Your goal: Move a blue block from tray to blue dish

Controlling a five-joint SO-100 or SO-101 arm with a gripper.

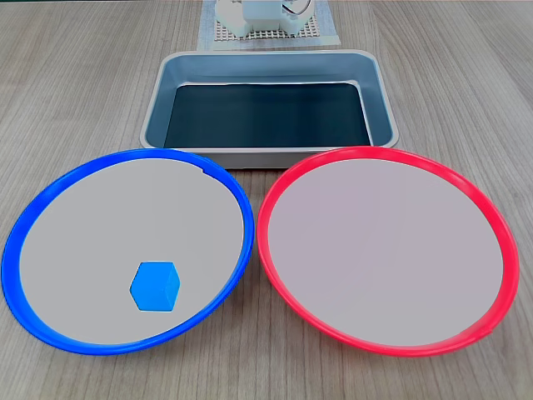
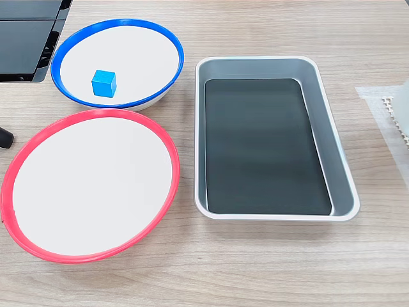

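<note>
1. In a fixed view, the blue block [image 1: 155,287] lies on the pale grey floor of the blue dish [image 1: 50,196], in the dish's lower middle, a little toward the near rim. It rests flat on one face with a corner edge turned toward the camera, so the top and two side faces show. Being a cube, it has no long axis to speak of.
2. In the same view, the tray [image 1: 268,67] stands beyond the two dishes, its dark floor bare. The red-rimmed dish [image 1: 275,196] sits right of the blue one, the rims nearly touching. A white arm base [image 1: 262,17] on a mesh mat [image 1: 325,35] shows at the top edge; no fingers are seen, so whether they are spread or closed cannot be told.
3. In another fixed view, the blue block [image 2: 103,83] sits in the blue dish [image 2: 176,54] at upper left, left of the dish's centre, upright on one face.
4. There the tray [image 2: 275,64] lies to the right with its long side running away from the camera, and the red-rimmed dish [image 2: 169,144] is below the blue dish. All rest on the wooden table [image 2: 255,268].
</note>
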